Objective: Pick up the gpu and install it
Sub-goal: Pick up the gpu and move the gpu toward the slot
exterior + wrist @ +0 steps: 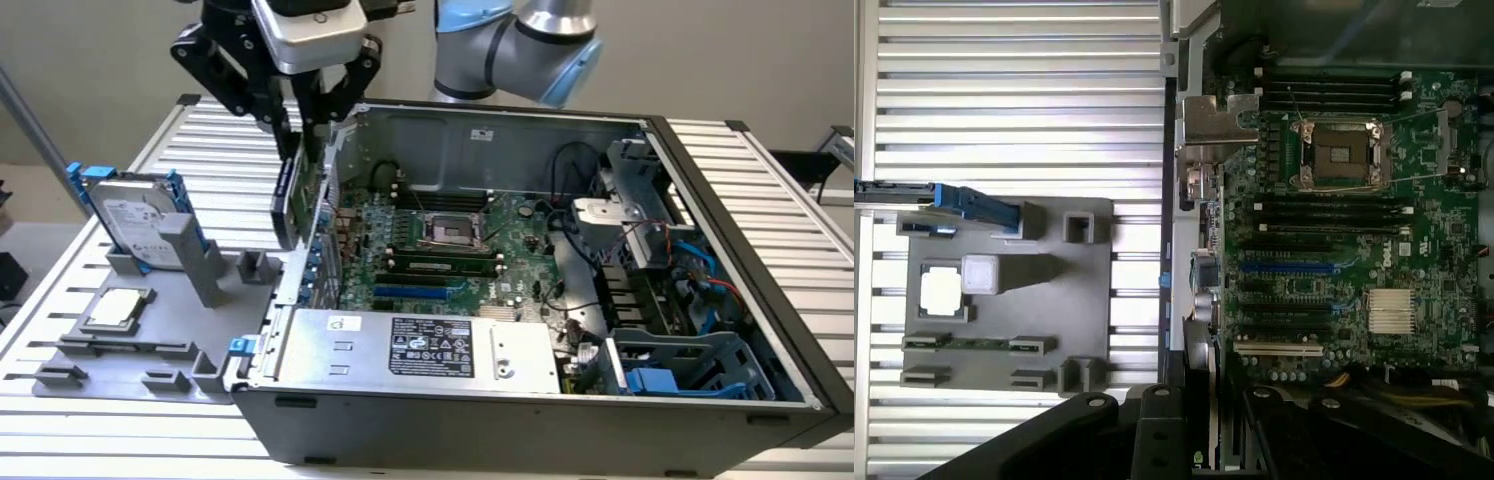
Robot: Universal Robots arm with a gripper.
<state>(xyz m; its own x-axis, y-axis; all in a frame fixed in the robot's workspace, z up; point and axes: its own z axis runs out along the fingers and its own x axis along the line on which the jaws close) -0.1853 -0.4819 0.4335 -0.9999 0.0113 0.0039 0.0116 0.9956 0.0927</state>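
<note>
My gripper (pixel 296 122) is shut on the gpu (pixel 286 205), a thin dark card that hangs upright below the fingers. It is in the air just outside the open computer case (pixel 747 250), by the case wall on the exterior view's left and above the grey fixture (pixel 80 370). In the wrist view the gpu (pixel 1201 395) shows edge-on between my black fingers (pixel 1154 425), over the line of the case wall. The green motherboard (pixel 1334 250) with its blue slot (pixel 1289 268) lies inside the case beside the card.
A hard drive with blue rails (pixel 134 215) stands in the grey fixture, with a silver processor (pixel 118 305) in front of it and a memory stick (pixel 969 343) in a holder. Inside the case are the power supply (pixel 427 350), cables and a drive cage (pixel 681 365).
</note>
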